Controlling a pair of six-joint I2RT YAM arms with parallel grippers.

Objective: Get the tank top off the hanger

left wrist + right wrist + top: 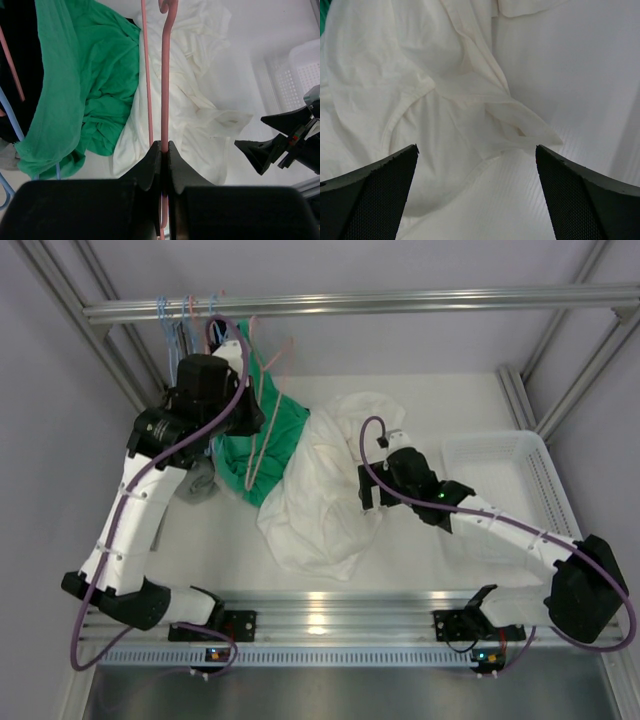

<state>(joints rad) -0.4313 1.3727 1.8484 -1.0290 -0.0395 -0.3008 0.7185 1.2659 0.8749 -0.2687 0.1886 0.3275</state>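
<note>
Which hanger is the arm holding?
From the metal rail at the back, look down to the left gripper. The thin hanger clamped in it crosses the green garment; it is pale pink, unlike the light blue hangers on the rail.

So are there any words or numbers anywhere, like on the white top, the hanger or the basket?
No words, numbers or signs can be read in any view.
The tank top and the green garment are plain fabric, no print or tag showing.
The pink hanger and the white basket carry no label.
The small lights at the near edge are only coloured dots.
</note>
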